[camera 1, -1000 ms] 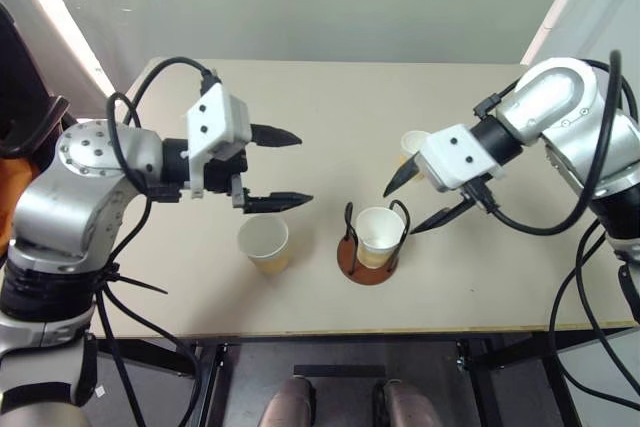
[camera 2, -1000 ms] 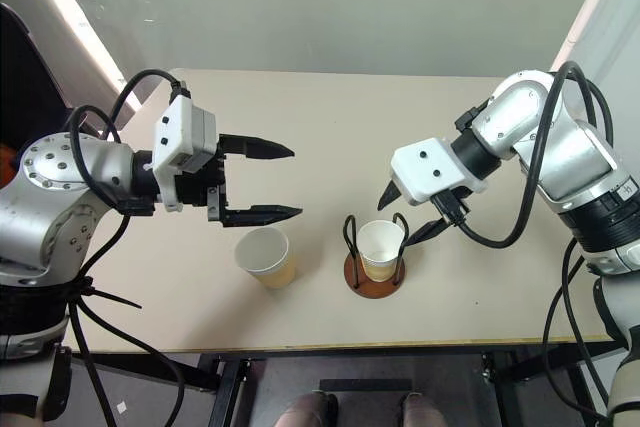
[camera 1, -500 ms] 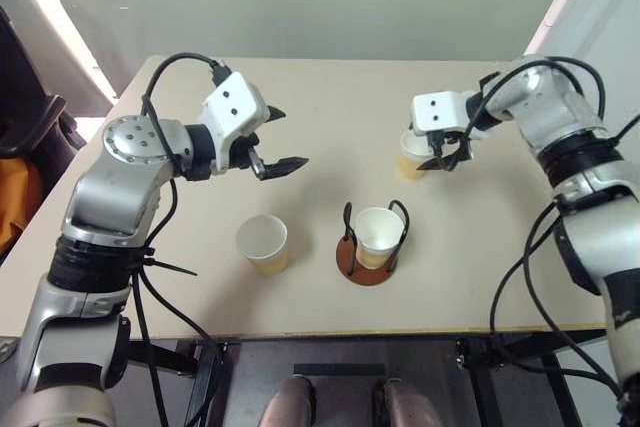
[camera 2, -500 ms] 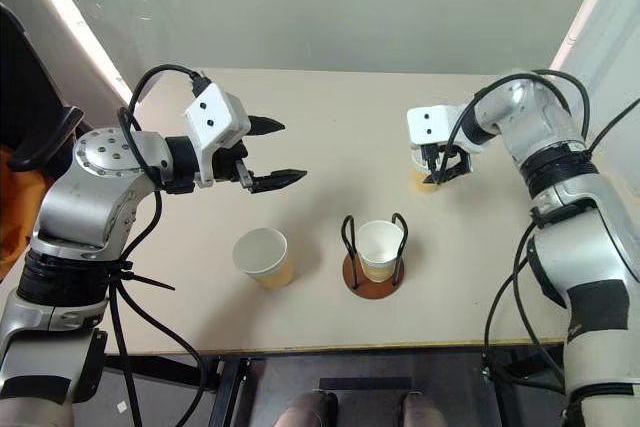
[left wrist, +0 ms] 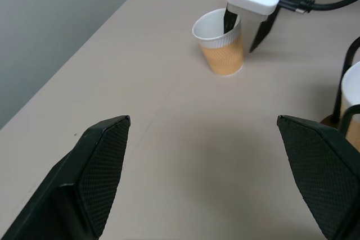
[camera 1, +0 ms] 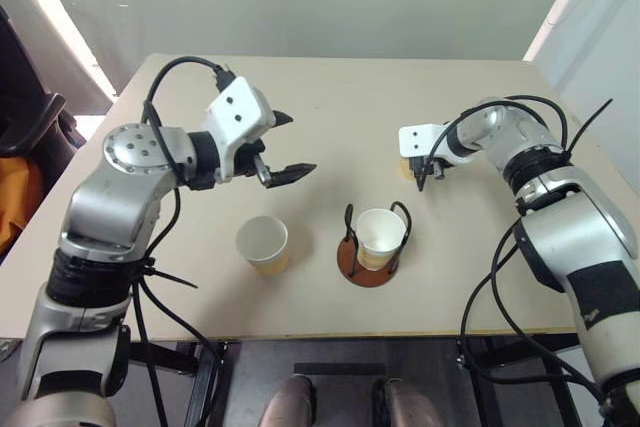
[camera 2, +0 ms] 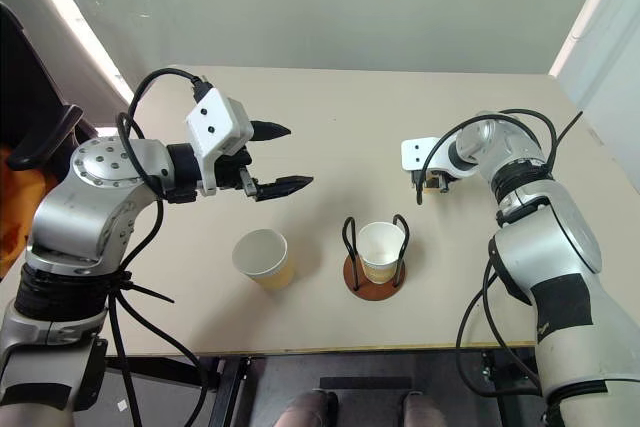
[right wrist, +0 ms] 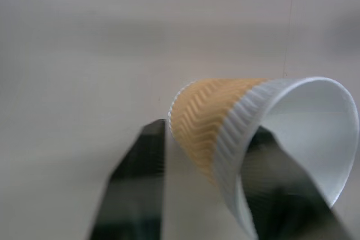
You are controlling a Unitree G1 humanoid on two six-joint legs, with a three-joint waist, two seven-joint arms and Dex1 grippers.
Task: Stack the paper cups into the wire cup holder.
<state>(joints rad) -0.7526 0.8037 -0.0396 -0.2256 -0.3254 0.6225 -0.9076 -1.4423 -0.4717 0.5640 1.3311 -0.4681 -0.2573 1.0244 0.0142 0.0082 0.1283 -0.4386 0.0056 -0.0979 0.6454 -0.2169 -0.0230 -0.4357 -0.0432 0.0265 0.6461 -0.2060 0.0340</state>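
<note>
Standing upright on the far right of the beige tabletop [camera 1: 330, 107], mouth up, long axis vertical: a tan-yellow ribbed paper cup [left wrist: 222, 46] with white inside and rolled white rim. Was not yet pinched by its wall in the closing right gripper [left wrist: 240, 36], one black finger inside, the other outside. Stood well apart from the wire cup holder [camera 1: 370, 265] of black loops on a reddish-brown disc, with a second like cup [camera 1: 380, 232] seated upright in it. Was matched by a third cup [camera 1: 263, 242], upright, left of the holder. Hung above the table with fingers spread wide and nothing between them: the left gripper [camera 1: 300, 143].
</note>
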